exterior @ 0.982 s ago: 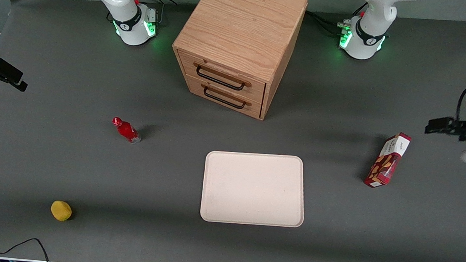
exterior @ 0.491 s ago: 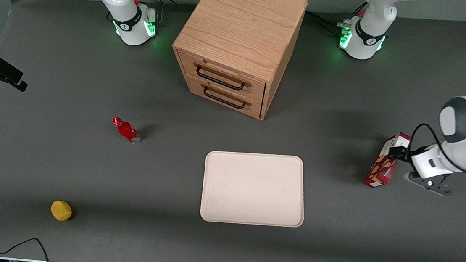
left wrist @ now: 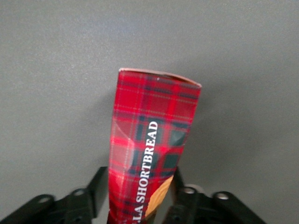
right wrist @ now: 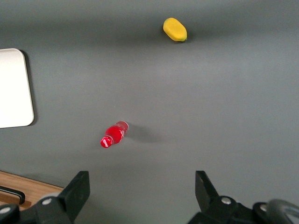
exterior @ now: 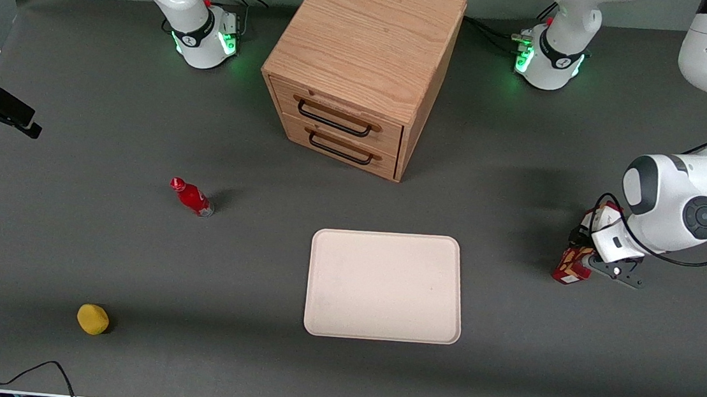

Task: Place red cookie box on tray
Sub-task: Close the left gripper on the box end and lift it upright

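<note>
Front view: my gripper (exterior: 587,248) at right-centre of frame, down over the red cookie box (exterior: 570,270) on the table | wrist view: fingers (left wrist: 96,186) straddle the box (left wrist: 152,144), whether they press it I cannot tell | tray (exterior: 384,285) at lower centre holds nothing, well apart from box
</note>
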